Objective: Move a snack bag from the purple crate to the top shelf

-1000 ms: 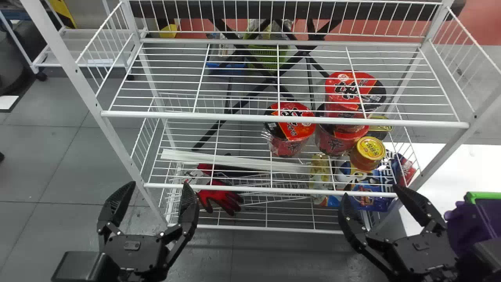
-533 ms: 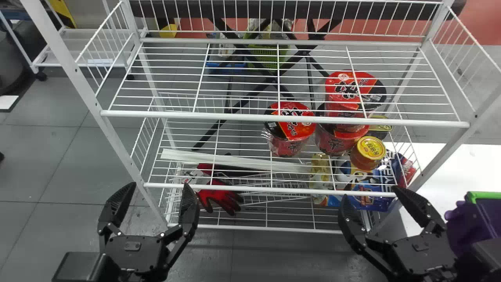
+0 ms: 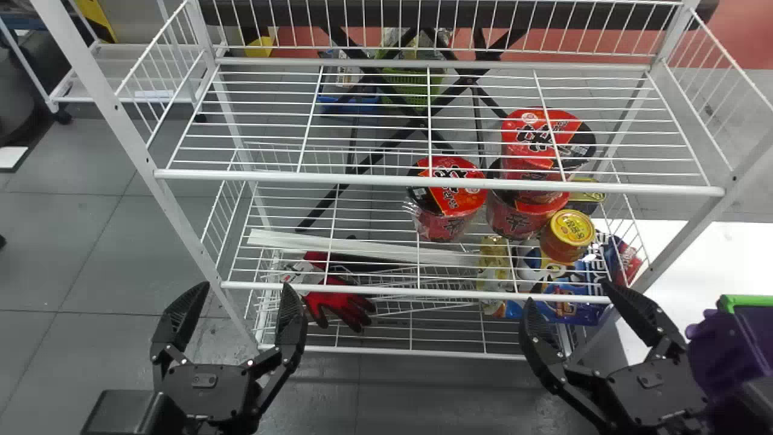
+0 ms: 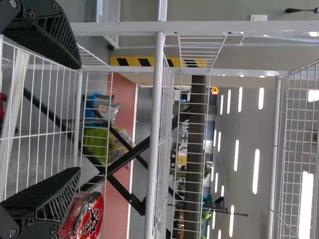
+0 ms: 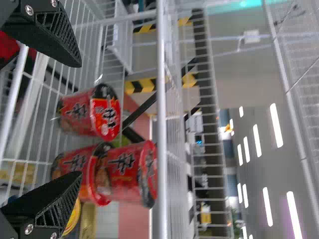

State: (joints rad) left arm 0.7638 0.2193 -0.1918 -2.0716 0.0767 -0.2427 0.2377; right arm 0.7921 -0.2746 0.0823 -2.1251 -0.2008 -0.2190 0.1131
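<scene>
Purple crate: its purple wall (image 3: 715, 353) and green rim are cut off by the head view's right edge, the inside too dark to make out.
Snack bag: its place in the crate cannot be told.
Blue packets (image 3: 567, 305): glossy, crinkled, printed, behind the middle shelf's wires, near the rack's front right corner.
Noodle cups: three, round, film-wrapped, red and black with bold characters; one stands alone (image 3: 450, 202), another (image 3: 543, 142) sits stacked on a third (image 3: 519, 220), on the middle shelf's right half.
Yellow-lidded jar (image 3: 567, 235): just beside the stack, toward the front right corner, lid printed.
Gloves (image 3: 344, 302): red and black fabric, partly behind wires, near the front left corner.
Left gripper (image 3: 247, 286): before the front left corner, ridged fingers spread, holding nothing.
Right gripper (image 3: 567, 292): before the front right corner, fingers parted, grasping nothing.
</scene>
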